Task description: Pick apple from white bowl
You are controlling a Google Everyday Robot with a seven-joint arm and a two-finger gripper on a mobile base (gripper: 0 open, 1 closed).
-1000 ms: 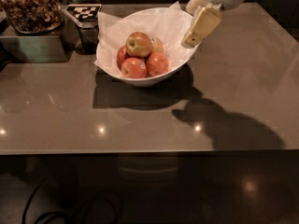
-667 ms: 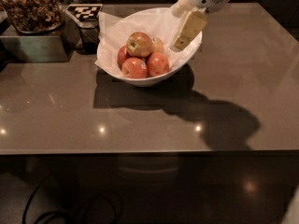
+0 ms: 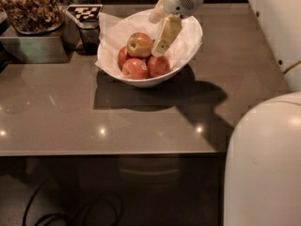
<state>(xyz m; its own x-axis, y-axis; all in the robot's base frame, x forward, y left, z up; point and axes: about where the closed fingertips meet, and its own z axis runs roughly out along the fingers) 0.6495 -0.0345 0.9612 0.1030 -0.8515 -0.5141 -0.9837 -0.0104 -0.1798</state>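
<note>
- A dark, glossy brown surface [image 3: 141, 121] fills the view; its near edge drops into shadow, and ceiling lights reflect on it as small bright spots.
- The white bowl [image 3: 146, 82] stands at the far centre of the surface, lined with crumpled white paper [image 3: 117, 29].
- The apple [image 3: 139, 45], orange-red with a yellow-green crown, lies on top of the pile in the bowl. It rests on three deeper red apples [image 3: 135, 68].
- The tool [image 3: 156, 36] hangs over the right half of the bowl, tilted down and to the left. Its jaws stand apart with nothing between them, and one pale finger [image 3: 167, 34] lies just right of the apple.
- Step in hand, as judged: final approach before the grasp.
- Procedure: centre the jaws over the apple's widest part, one on each side. Descend only as far as that girth, then close.
- Caution: keep the tips clear of the paper and of the red apples below; a push from the side could roll the apple off the pile.
- Contact between finger and apple cannot be determined.
- The far finger is visible to the left of the wrist housing.
- Bowl contents behind the tool are hidden.
- A tray of nuts [image 3: 30, 8] at the far left is cut off by the frame, as is the white robot body [image 3: 263, 168] at the near right.
</note>
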